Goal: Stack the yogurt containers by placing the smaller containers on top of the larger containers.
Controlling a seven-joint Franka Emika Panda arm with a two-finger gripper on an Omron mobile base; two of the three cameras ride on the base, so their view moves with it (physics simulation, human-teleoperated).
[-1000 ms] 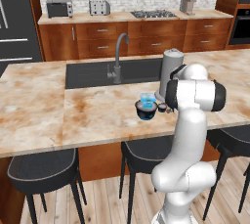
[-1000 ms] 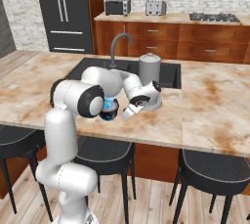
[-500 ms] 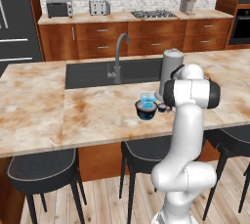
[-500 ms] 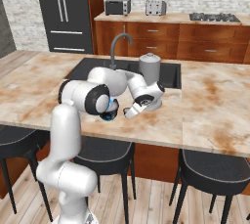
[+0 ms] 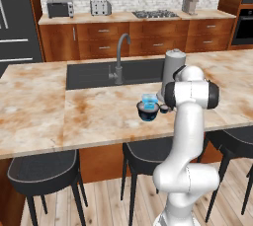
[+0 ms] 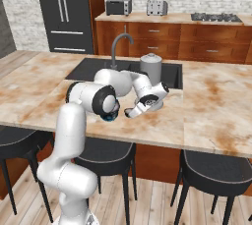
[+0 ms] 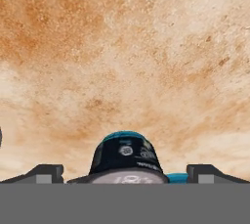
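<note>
The end effector [image 7: 125, 174] was spread wide and held nothing, and the tiny dark cup [image 7: 125, 158] sat on the marble bench [image 7: 146, 47] right between its fingertips [image 7: 46, 173], just beside the dark navy tub [image 5: 147, 112] with the light-blue cup [image 5: 149, 100] on top.

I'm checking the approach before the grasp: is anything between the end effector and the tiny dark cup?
Nothing visible does. In the hand view, the tiny dark cup sits on the marble counter right between the fingertips of the open end effector, with no object in front of it.
</note>
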